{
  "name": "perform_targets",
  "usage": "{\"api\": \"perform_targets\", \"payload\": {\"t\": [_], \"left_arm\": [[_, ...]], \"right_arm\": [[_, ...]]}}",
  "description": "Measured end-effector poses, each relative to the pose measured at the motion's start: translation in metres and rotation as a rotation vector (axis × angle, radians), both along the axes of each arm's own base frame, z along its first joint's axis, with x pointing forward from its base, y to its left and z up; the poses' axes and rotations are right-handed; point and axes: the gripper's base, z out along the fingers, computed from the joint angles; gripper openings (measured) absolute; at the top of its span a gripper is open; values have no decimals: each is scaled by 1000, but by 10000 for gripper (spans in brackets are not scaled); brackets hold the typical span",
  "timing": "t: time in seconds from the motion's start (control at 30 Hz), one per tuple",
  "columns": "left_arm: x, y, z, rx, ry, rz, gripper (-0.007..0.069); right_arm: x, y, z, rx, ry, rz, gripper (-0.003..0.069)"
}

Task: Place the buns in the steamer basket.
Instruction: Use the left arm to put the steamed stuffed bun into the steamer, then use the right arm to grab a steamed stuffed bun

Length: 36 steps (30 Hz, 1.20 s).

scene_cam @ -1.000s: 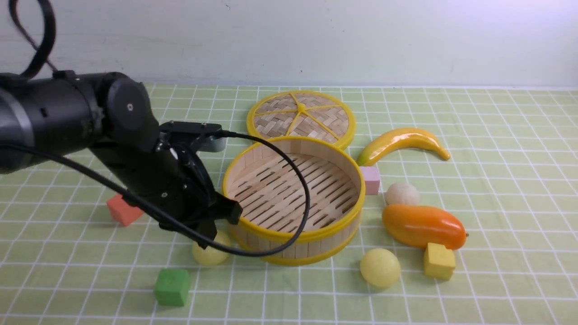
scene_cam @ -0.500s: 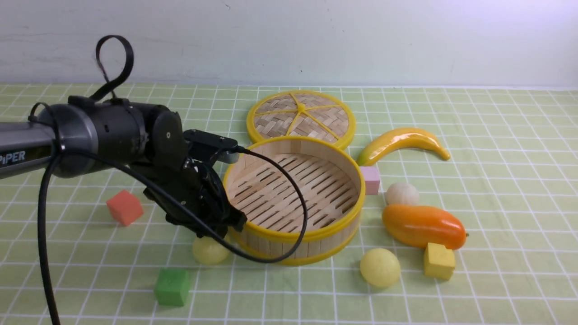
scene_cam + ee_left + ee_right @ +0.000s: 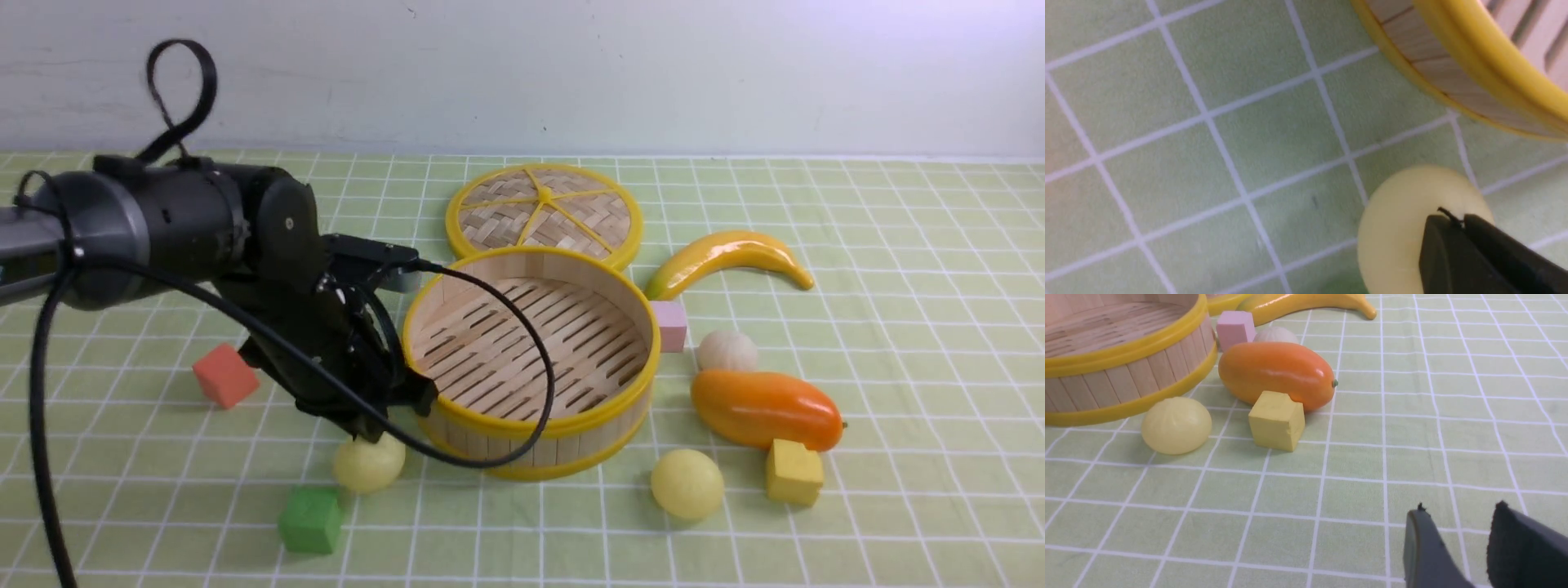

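The steamer basket (image 3: pixel 531 429) stands empty mid-table; it also shows in the left wrist view (image 3: pixel 1453 69) and the right wrist view (image 3: pixel 1126 379). One pale yellow bun (image 3: pixel 369 463) lies on the cloth at its near left side. My left gripper (image 3: pixel 373 429) is shut and empty, its tips pressed on top of that bun (image 3: pixel 1396 228). A second pale yellow bun (image 3: pixel 687 483) (image 3: pixel 1176 424) lies near the basket's front right. The off-white bun (image 3: pixel 727 351) (image 3: pixel 1276 334) sits behind the mango. My right gripper (image 3: pixel 1459 506) is open and empty, low over bare cloth, out of the front view.
The woven lid (image 3: pixel 544 212) lies behind the basket. A banana (image 3: pixel 727 257), pink cube (image 3: pixel 671 325), orange mango (image 3: pixel 766 408) and yellow cube (image 3: pixel 793 472) crowd the right side. A red cube (image 3: pixel 225 376) and green cube (image 3: pixel 310 519) sit at the left.
My left arm dropped and shifted left, its jaws closed without the bun between them. The left yellow bun has slid a little left and nearer.
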Motion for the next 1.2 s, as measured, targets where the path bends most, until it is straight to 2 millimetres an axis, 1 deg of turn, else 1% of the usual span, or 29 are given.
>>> {"api": "perform_targets", "payload": {"t": [0.03, 0.07, 0.1, 0.13, 0.17, 0.2, 0.23, 0.27, 0.3, 0.37, 0.43, 0.47, 0.5, 0.53, 0.57, 0.63, 0.7, 0.73, 0.77, 0.87, 0.93, 0.97, 1.0, 1.03, 1.07, 1.1, 1.13, 1.17, 1.2], "left_arm": [[-8, -1, 20, -19, -41, -5, -13], [-12, -4, 32, -32, -73, -15, -13], [-14, -5, 34, -35, -79, -20, -13], [-18, -12, 50, -57, -131, -43, -13], [-18, -18, 59, -71, -164, -55, -13], [-17, -18, 60, -74, -172, -54, -13], [-11, -28, 70, -105, -230, -66, -13], [-5, -32, 75, -118, -257, -67, -13], [-3, -34, 73, -118, -256, -68, -13], [16, -43, 71, -127, -285, -66, -13], [39, -52, 55, -114, -280, -59, -13], [39, -52, 57, -116, -285, -57, -13], [55, -58, 37, -97, -253, -38, -12], [61, -61, 29, -88, -239, -30, -8], [69, -63, 17, -68, -210, -15, 7], [78, -66, 1, -39, -165, 2, 46], [83, -68, -5, -23, -134, 15, 109], [83, -68, -5, -20, -131, 17, 118], [85, -69, 1, -18, -119, 29, 200], [81, -67, 18, -14, -98, 41, 323], [74, -64, 38, -25, -102, 52, 349], [68, -62, 53, -34, -111, 52, 342], [65, -61, 60, -39, -120, 53, 338], [50, -55, 89, -62, -155, 53, 284], [37, -51, 108, -86, -184, 51, 230], [37, -52, 108, -88, -185, 51, 217], [6, -41, 142, -144, -254, 47, 76], [3, -40, 144, -149, -261, 46, 63], [-22, -30, 161, -200, -314, 47, -2]], "right_arm": [[0, 0, 0, 0, 0, 0, 239], [0, 0, 0, 0, 0, 0, 239], [0, 0, 0, 0, 0, 0, 239], [0, 0, 0, 0, 0, 0, 239], [0, 0, 0, 0, 0, 0, 239], [0, 0, 0, 0, 0, 0, 239], [0, 0, 0, 0, 0, 0, 239], [0, 0, 0, 0, 0, 0, 239], [0, 0, 0, 0, 0, 0, 239], [0, 0, 0, 0, 0, 0, 239], [0, 0, 0, 0, 0, 0, 239], [0, 0, 0, 0, 0, 0, 239], [0, 0, 0, 0, 0, 0, 239], [0, 0, 0, 0, 0, 0, 239], [0, 0, 0, 0, 0, 0, 239], [0, 0, 0, 0, 0, 0, 239], [0, 0, 0, 0, 0, 0, 239], [0, 0, 0, 0, 0, 0, 239], [0, 0, 0, 0, 0, 0, 239], [0, 0, 0, 0, 0, 0, 239], [0, 0, 0, 0, 0, 0, 239], [0, 0, 0, 0, 0, 0, 239], [0, 0, 0, 0, 0, 0, 239], [0, 0, 0, 0, 0, 0, 239], [0, 0, 0, 0, 0, 0, 239], [0, 0, 0, 0, 0, 0, 239], [0, 0, 0, 0, 0, 0, 239], [0, 0, 0, 0, 0, 0, 239], [0, 0, 0, 0, 0, 0, 239]]}}
